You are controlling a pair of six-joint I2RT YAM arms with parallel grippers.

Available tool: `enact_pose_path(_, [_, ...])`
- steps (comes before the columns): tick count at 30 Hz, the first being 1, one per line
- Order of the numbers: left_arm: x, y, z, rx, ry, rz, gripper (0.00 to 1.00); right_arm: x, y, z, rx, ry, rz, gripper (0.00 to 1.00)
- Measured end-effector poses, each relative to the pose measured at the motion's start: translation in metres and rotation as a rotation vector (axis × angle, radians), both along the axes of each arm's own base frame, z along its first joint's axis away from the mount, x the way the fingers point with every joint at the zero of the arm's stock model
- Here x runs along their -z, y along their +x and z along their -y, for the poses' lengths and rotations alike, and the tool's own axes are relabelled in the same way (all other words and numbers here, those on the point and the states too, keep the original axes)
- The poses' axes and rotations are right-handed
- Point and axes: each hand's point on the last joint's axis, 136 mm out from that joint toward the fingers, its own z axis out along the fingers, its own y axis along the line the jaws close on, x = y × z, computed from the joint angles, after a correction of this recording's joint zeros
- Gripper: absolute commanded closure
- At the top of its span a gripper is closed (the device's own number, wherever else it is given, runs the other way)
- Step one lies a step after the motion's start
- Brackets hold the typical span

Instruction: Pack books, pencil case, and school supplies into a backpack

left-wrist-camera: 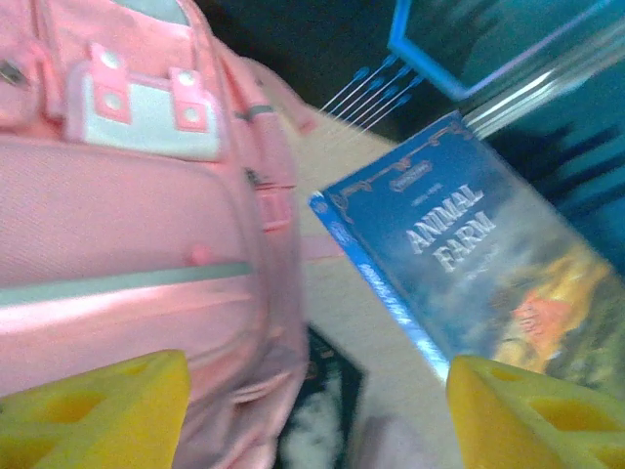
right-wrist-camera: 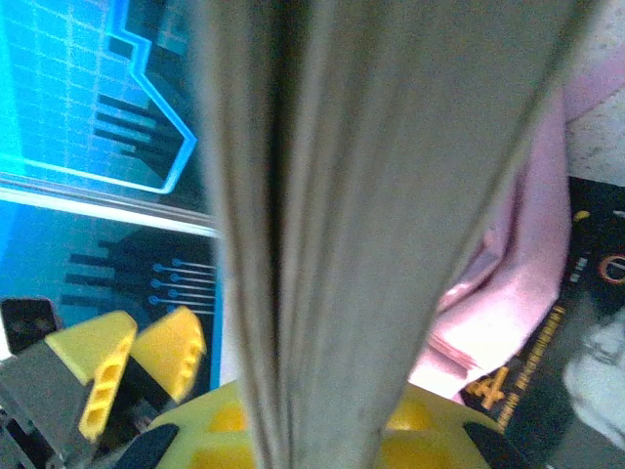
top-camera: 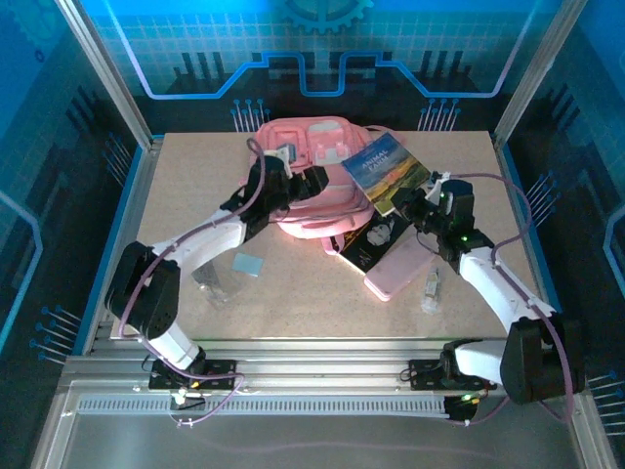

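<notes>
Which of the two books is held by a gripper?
The blue book: the right gripper is clamped on its page edge, and it is held tilted in the air. The black book lies flat on the table, with no gripper on it.

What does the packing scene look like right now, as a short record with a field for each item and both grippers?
backpack: lying on the table, far centre
blue book: gripped at its edge, partly over the backpack
black book: flat on the table at the backpack's near edge
pencil case: on the table beside the black book
light-blue square: on the table near the left arm
clear oblong item: on the table by the pencil case
left gripper: open, empty, at the backpack
right gripper: shut on the blue book
</notes>
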Motion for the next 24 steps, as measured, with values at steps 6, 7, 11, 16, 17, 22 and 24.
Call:
enact_pose_path(6, [0.012,0.031,0.016,0.182,0.354,0.049,0.24,0.022,-0.010,0.015,-0.043,-0.028,-0.078,1.00])
enact_pose_path(7, [0.022,0.036,0.019,0.215,0.408,0.039,0.25,0.024,-0.012,0.016,-0.052,-0.031,-0.089,1.00])
enact_pose_path(11, [0.067,0.048,0.023,0.326,0.578,-0.033,0.25,0.032,-0.020,0.016,-0.089,-0.045,-0.117,1.00])
enact_pose_path(16, [0.123,0.053,0.021,0.437,0.727,-0.134,0.23,0.038,-0.025,0.023,-0.096,-0.047,-0.147,1.00])
enact_pose_path(17, [0.132,0.052,0.020,0.454,0.746,-0.152,0.22,0.038,-0.026,0.026,-0.092,-0.047,-0.149,1.00])
enact_pose_path(22, [0.152,0.049,0.018,0.517,0.802,-0.196,0.18,0.035,-0.026,0.038,-0.066,-0.051,-0.141,1.00])
enact_pose_path(24, [0.153,0.046,0.017,0.532,0.813,-0.203,0.17,0.035,-0.026,0.041,-0.060,-0.048,-0.141,1.00])
